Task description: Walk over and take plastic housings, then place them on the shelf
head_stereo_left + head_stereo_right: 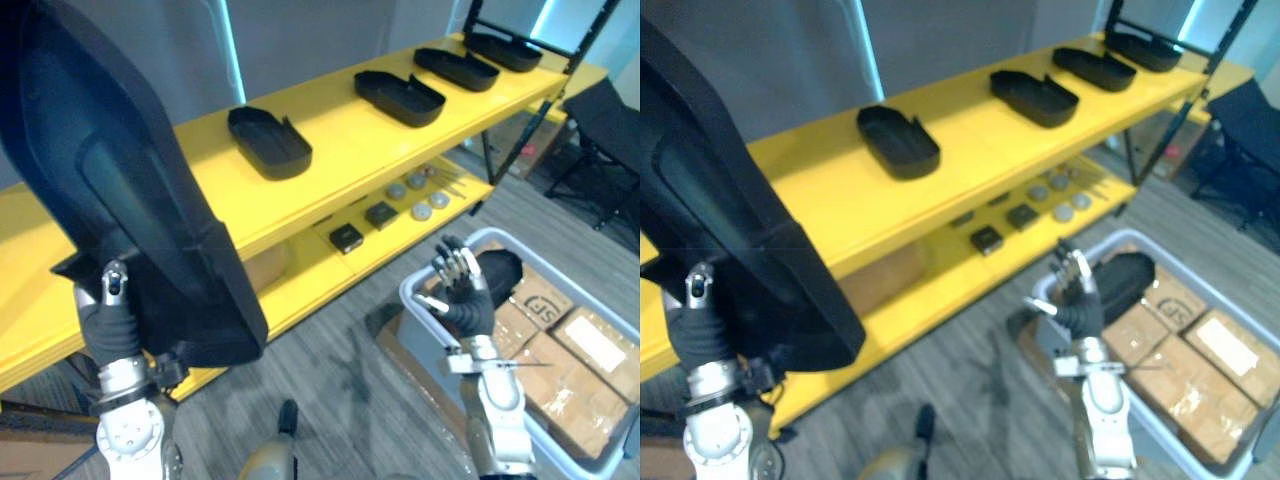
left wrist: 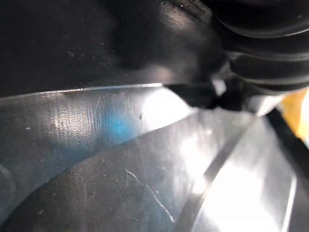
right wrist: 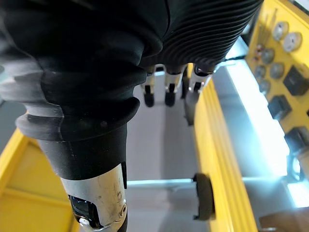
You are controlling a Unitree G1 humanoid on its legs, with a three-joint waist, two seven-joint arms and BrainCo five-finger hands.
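A large black plastic housing [image 1: 120, 200] stands upright close in front of me at the left, covering part of the yellow shelf [image 1: 340, 160]. My left hand [image 1: 108, 312] grips its left edge near the lower end; the left wrist view looks straight onto the housing's glossy surface [image 2: 120, 145]. Several more black housings lie in a row on the shelf top, the nearest [image 1: 270, 142] at its middle. My right hand [image 1: 462, 290] is raised over a grey bin [image 1: 420, 300], fingers [image 3: 166, 92] straight and holding nothing. Another black housing [image 1: 503, 268] lies in the bin behind that hand.
The bin also holds taped cardboard boxes [image 1: 590, 350]. On the lower shelf lie small black blocks [image 1: 347, 237] and round grey discs [image 1: 422, 211]. A black chair [image 1: 600, 130] stands at the far right, beyond the black shelf frame [image 1: 520, 140]. Grey carpet lies between me and the shelf.
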